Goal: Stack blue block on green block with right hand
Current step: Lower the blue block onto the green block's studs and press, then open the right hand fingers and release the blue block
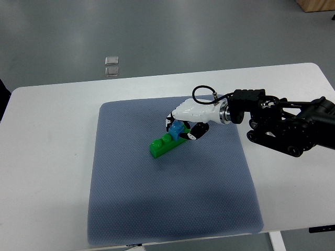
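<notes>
Grey-blue fabric made up the mat (172, 209) nearest my camera, spread over the white table (47, 157) and reaching almost to its front edge. I saw no container on it, only the blocks. Toward the mat's far half lay the green block (161, 146), a long studded brick set at a slant, its left end free and its right end under the hand. On that right end sat the blue block (177, 128), touching the green one from above as far as I could judge, though the fingers hid its seating. My right hand (184, 124), white with dark fingertips, reached in from the right edge on its black arm (285, 125); its fingers (196, 130) were curled closely around the blue block, gripping it from both sides. A black cable (201, 91) looped above the wrist. Beyond the table, on the grey floor, lay two small pale squares (111, 66), one just behind the other.
</notes>
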You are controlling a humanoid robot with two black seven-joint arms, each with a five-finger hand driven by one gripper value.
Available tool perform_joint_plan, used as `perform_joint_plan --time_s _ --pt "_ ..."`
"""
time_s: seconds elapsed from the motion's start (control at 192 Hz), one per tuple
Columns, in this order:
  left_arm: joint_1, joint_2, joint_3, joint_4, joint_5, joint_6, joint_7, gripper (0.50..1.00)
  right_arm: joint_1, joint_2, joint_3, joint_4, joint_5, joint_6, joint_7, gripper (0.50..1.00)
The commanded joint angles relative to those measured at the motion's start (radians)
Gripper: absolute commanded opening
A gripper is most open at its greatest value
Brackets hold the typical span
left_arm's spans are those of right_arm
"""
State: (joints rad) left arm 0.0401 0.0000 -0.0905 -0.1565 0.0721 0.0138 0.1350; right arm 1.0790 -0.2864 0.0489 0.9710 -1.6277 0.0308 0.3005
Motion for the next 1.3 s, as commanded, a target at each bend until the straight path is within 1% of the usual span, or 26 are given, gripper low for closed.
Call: perform_joint_plan --time_s 0.0,0.026,0.031,0.047,0.052,0.078,0.094,0.13,0.177,0.25,0.308,0.37,0.427,0.615,0.871,1.017,1.293 --pt "0.000 0.000 0.000 0.000 0.000 0.000 0.000 1.000 0.001 0.000 0.002 0.000 0.003 0.000 0.000 0.711" --pt "0.000 0.000 0.000 0.000 0.000 0.000 0.000 1.000 0.001 0.001 0.002 0.002 0.005 0.000 0.000 0.729" --pt "0.000 0.000 0.000 0.000 0.000 0.000 0.000 1.000 0.001 0.001 0.002 0.002 0.005 0.000 0.000 0.741" --pt "0.000 0.000 0.000 0.000 0.000 0.000 0.000 1.000 0.001 0.001 0.002 0.002 0.005 0.000 0.000 0.752" --pt "0.000 0.000 0.000 0.000 0.000 0.000 0.000 1.000 0.001 0.001 0.002 0.002 0.006 0.000 0.000 0.762" --pt "0.001 0.000 0.000 0.000 0.000 0.000 0.000 1.000 0.001 0.001 0.002 0.002 0.008 0.000 0.000 0.776" --pt "0.000 0.000 0.000 0.000 0.000 0.000 0.000 1.000 0.001 0.001 0.002 0.002 0.008 0.000 0.000 0.795" --pt "0.000 0.000 0.000 0.000 0.000 0.000 0.000 1.000 0.001 0.001 0.003 0.002 0.011 0.000 0.000 0.813" --pt "0.000 0.000 0.000 0.000 0.000 0.000 0.000 1.000 0.001 0.001 0.003 0.002 0.012 0.001 0.000 0.858" --pt "0.000 0.000 0.000 0.000 0.000 0.000 0.000 1.000 0.001 0.001 0.005 0.002 0.014 0.001 0.000 0.864" --pt "0.001 0.000 0.000 0.000 0.000 0.000 0.000 1.000 0.002 0.000 0.011 0.002 0.016 0.003 0.000 0.893" --pt "0.000 0.000 0.000 0.000 0.000 0.000 0.000 1.000 0.002 0.000 0.012 0.002 0.022 0.008 0.000 0.897" --pt "0.000 0.000 0.000 0.000 0.000 0.000 0.000 1.000 0.004 0.000 0.012 0.003 0.042 0.011 0.000 0.913" --pt "0.000 0.000 0.000 0.000 0.000 0.000 0.000 1.000 0.006 -0.002 0.017 0.006 0.088 0.014 -0.001 0.919" --pt "0.001 0.000 0.000 0.000 0.000 0.000 0.000 1.000 0.021 -0.007 0.017 0.009 0.088 0.015 0.003 0.919" --pt "0.000 0.000 0.000 0.000 0.000 0.000 0.000 1.000 0.025 -0.016 0.019 0.014 0.088 0.044 0.006 0.919" --pt "0.000 0.000 0.000 0.000 0.000 0.000 0.000 1.000 0.030 -0.020 0.020 0.014 0.089 0.041 0.008 0.919"
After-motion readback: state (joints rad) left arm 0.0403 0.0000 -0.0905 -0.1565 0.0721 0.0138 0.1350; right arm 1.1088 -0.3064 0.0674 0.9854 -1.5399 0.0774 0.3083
